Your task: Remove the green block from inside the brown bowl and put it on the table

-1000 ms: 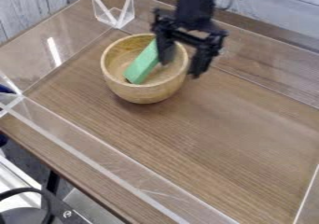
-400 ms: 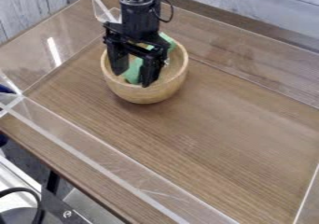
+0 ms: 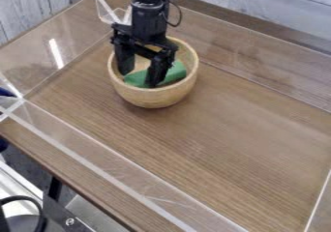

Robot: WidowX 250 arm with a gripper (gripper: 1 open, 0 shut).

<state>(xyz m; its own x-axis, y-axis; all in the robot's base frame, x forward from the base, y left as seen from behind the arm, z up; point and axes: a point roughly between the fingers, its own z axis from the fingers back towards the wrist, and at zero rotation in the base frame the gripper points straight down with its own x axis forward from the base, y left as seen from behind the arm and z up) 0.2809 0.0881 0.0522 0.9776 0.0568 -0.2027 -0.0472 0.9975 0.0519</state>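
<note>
A bare stretch of brown wood-grain tabletop (image 3: 220, 168) is seen nearest, edged by clear acrylic walls (image 3: 77, 173). Further back, the brown bowl (image 3: 155, 89) is set on the tabletop. The green block (image 3: 158, 77) is lying inside the bowl, partly hidden. The gripper (image 3: 145, 74) is lowered into the bowl, pointed steeply down, its black fingers (image 3: 163, 68) spread wide apart and straddling the block. Contact cannot be told; nothing is lifted. The dark arm (image 3: 150, 9) rises behind.
</note>
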